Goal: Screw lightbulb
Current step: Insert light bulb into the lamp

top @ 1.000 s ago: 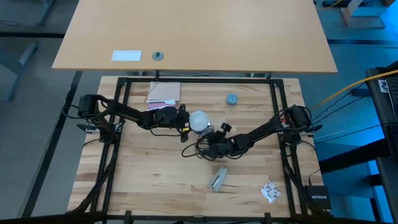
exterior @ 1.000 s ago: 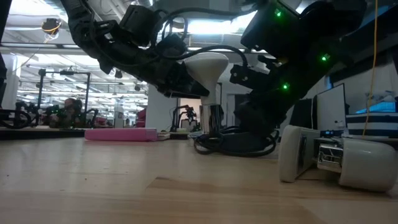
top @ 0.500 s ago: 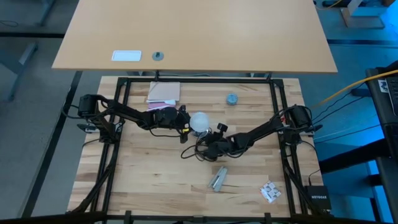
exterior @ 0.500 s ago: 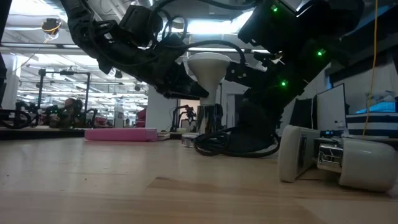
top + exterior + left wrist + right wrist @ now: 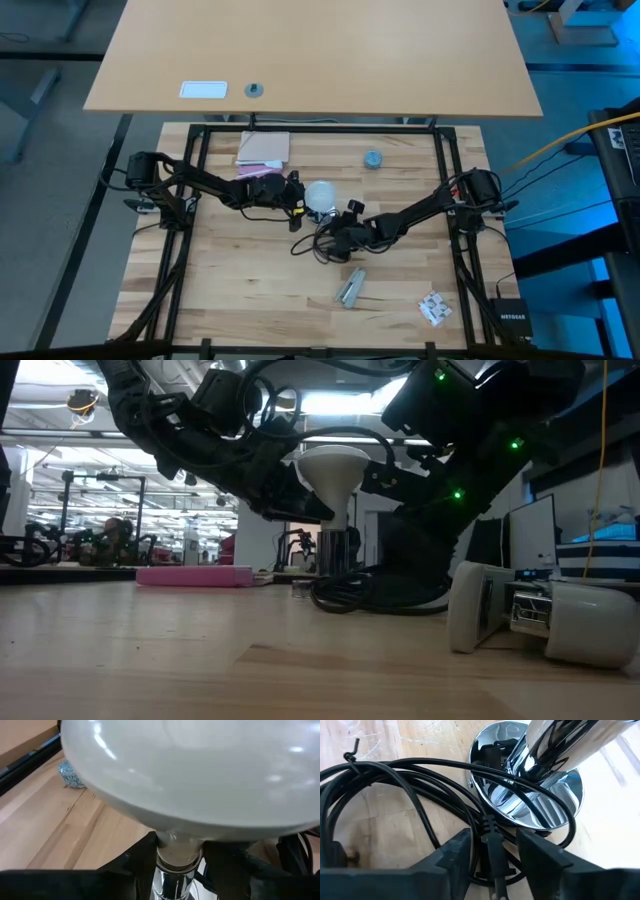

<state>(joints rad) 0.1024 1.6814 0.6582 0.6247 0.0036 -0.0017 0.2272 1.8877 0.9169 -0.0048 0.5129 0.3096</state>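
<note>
A pale wooden bench (image 5: pixel 240 290) of butt-jointed planks is shown from above, framed by black rails. At the upper left of the planks, a flat pink pad (image 5: pixel 263 148) is seen lying square to the edge; in the low view it appears as a thin pink slab (image 5: pixel 195 575). Left of centre, the left tool (image 5: pixel 298 196) is seen reaching in from the left, its dark fingers (image 5: pixel 135 865) set on either side of the narrow neck of the lightbulb (image 5: pixel 320 194). The lightbulb (image 5: pixel 200 775) is a smooth frosted-white globe tapering to a collar, held upright with its globe uppermost, just left of the frame's centre. Beneath it a polished, mirror-bright metal socket (image 5: pixel 530 785) is seen: a round dished base with a slim chrome stem (image 5: pixel 172 882). A glossy black cord (image 5: pixel 410 790) is coiled loosely beside the base. The right tool (image 5: pixel 343 236) is seen low at the base, its fingers (image 5: pixel 445 860) spread, with the cord lying between them; nothing is pinched. Upper right of centre, a small blue-grey round cap (image 5: pixel 373 158) lies alone. Lower right, a folded silvery piece (image 5: pixel 350 288) and a crumpled white packet (image 5: pixel 434 308) rest apart.
</note>
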